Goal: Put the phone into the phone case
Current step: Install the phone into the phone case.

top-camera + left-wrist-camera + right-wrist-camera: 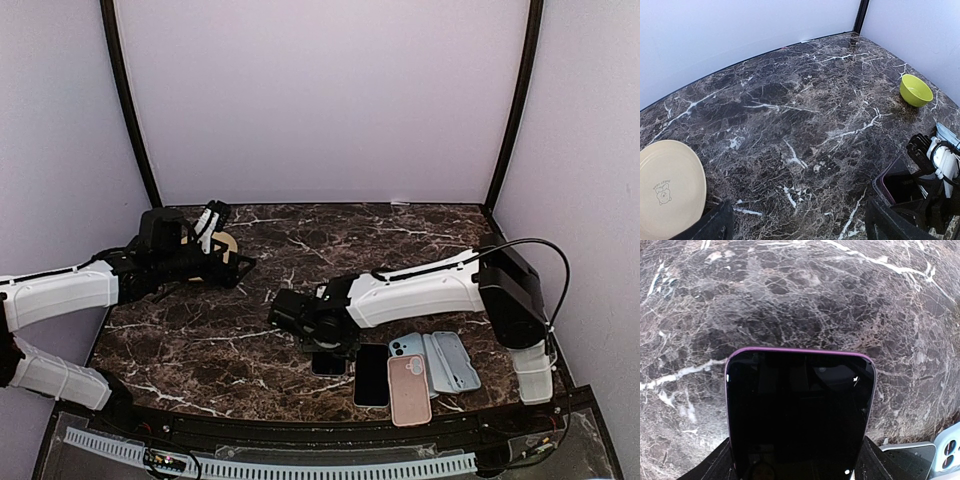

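From above, the right gripper (327,347) sits right over the purple-rimmed phone (328,364), so only its near end pokes out. The right wrist view chops off that phone's bottom, and the jaws are just two dark corners down there. A light blue case (950,452) gets clipped by that view's corner too. The cream plate (227,245) is mostly tucked behind the left gripper (213,222) from above, cut by the left edge in the left wrist view, and its little print's too small to read.

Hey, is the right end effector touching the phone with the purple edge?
Touching. Right wrist view: the right end effector's fingers sit flush against the phone's sides.
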Controlling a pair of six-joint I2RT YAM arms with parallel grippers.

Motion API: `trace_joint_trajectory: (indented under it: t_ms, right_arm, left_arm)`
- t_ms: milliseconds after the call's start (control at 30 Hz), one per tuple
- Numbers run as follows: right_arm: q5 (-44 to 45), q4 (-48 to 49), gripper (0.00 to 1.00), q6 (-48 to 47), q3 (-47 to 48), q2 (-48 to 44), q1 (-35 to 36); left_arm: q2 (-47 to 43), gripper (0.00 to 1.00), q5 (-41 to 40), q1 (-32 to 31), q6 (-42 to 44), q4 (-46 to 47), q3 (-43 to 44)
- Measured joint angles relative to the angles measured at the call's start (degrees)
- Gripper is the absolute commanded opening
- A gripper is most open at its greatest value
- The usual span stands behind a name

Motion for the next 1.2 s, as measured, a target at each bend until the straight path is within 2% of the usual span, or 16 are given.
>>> trace_joint_trajectory:
  t_ms: [467, 633, 800, 933, 1100, 1200]
  right_arm:
    - [0.57, -0.20, 0.85, 1.20, -1.57, 0.00, -1.07]
    - [1.11, -0.31, 0.86, 0.50, -1.70, 0.00, -1.42]
    - [1.46, -0.22, 0.86, -2.21, -1.70, -0.74, -1.42]
    - [0.92, 1.49, 0.77, -7.67, -2.34, -5.64, -1.90]
    - [-3.08, 7.69, 0.52, -12.31, -10.60, -18.49, -5.86]
    - [-7.34, 11.76, 0.38, -13.38, -15.76, -21.97, -10.25]
  left_arm:
    - [2.32, 0.93, 0.07, -3.61, 0.96, -0.98, 0.57]
    - [4.31, 0.92, 0.07, -4.33, 1.14, -2.03, 0.87]
    - [5.70, 0.87, -0.17, -5.38, 1.18, -3.58, 1.84]
    - [7.87, 0.79, -0.87, -7.93, 2.08, -4.46, 3.48]
    - [11.54, 0.55, -1.05, -11.72, 2.78, -7.43, 5.55]
    - [14.01, 0.47, -0.90, -13.88, 2.91, -8.79, 6.75]
